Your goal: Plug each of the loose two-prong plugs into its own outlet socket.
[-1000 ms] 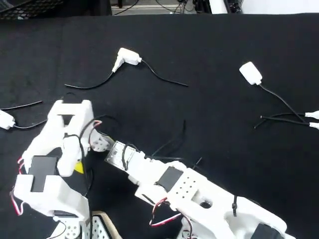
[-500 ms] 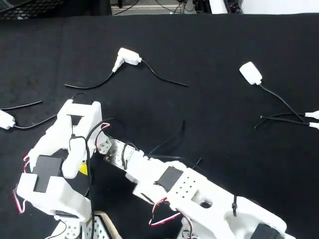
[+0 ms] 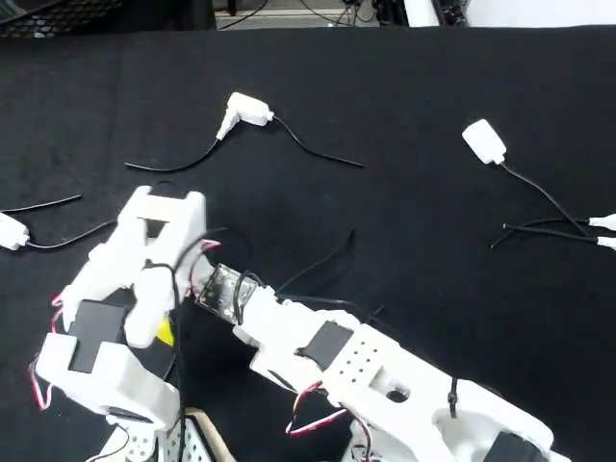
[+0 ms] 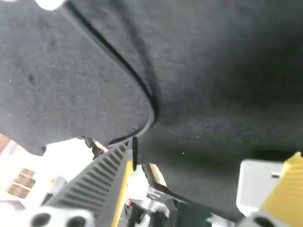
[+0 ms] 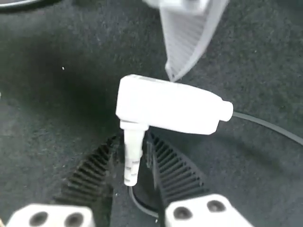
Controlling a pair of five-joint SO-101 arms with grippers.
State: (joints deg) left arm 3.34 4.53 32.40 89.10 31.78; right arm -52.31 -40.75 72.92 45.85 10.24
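My right gripper (image 5: 133,146) is shut on the thin neck of a white two-prong plug (image 5: 165,106), whose body lies across the black cloth with its black cable running off. A ribbed fingertip (image 5: 189,38) of the left gripper hangs just beyond the plug body. In the high view the right gripper (image 3: 199,276) sits tucked beside the left arm (image 3: 144,260) at the near left. The left gripper (image 4: 213,151) is open above the cloth and a black cable (image 4: 118,61). A joined white plug and socket lie at the far middle (image 3: 245,110), and white sockets at the far right (image 3: 484,141) and left edge (image 3: 10,231).
Thin black cables (image 3: 318,274) trail over the black table cloth (image 3: 404,87) near both arms. Two small white connectors (image 3: 604,223) lie at the right edge. The cloth's middle and far half are open.
The left arm's wrist has swung right, closer over the right gripper. The right gripper has edged slightly left and farther away with the plug.
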